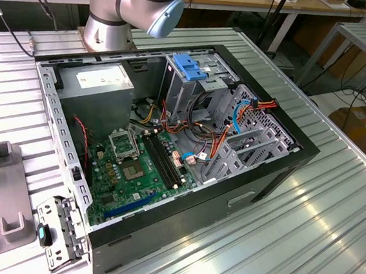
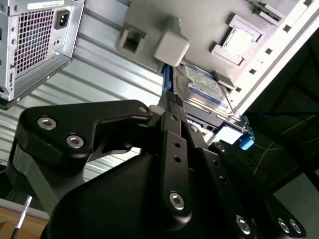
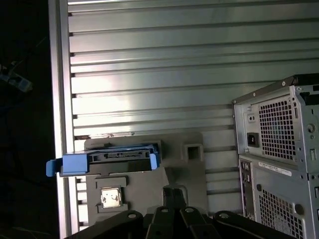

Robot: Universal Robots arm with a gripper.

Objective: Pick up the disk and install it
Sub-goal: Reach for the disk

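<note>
The disk lies on a grey fixture plate on the ribbed metal table. It is a dark drive with blue side rails and a blue end tab. In the second wrist view the disk's labelled face shows, with its blue tab toward the table edge. My gripper hovers above the fixture, a short way from the disk, and touches nothing. Its black fingers sit together, shut on nothing. The open computer case shows its drive cage in the exterior view.
The back of the case stands beside the fixture, with its power supply grille. A pale-blue latch plate tops the drive cage. The table's edge runs close past the disk's tab. The arm's base stands behind the case.
</note>
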